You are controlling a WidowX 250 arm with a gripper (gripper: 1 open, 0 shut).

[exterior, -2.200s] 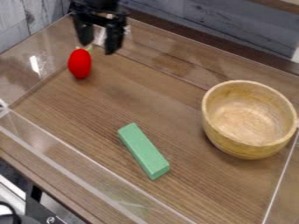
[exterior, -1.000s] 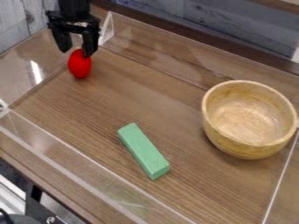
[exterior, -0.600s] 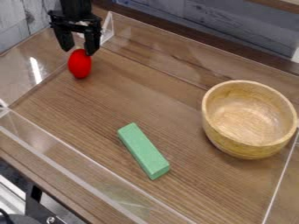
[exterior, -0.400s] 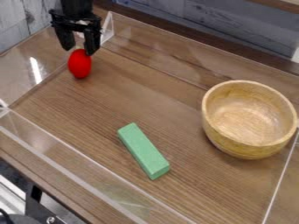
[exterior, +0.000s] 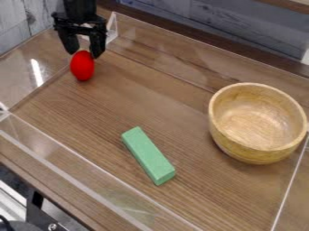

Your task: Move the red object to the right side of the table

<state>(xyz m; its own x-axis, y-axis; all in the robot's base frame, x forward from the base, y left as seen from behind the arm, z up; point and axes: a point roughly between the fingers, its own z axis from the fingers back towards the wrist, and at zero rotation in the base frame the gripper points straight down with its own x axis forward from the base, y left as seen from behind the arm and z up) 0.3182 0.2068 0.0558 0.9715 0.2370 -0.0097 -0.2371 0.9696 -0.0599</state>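
Observation:
The red object is a small glossy egg-like thing resting on the dark wood table at its far left. My gripper hangs directly above and slightly behind it, black fingers spread apart and pointing down. Nothing sits between the fingers. Their tips stand just over the top of the red object, and whether they touch it is not clear.
A green rectangular block lies near the front middle. A wooden bowl stands at the right. Low clear acrylic walls run round the table's edges.
Earlier the gripper was farther right; it moved left to stand over the red object. Over the last second it has barely moved, and the red object has stayed put.

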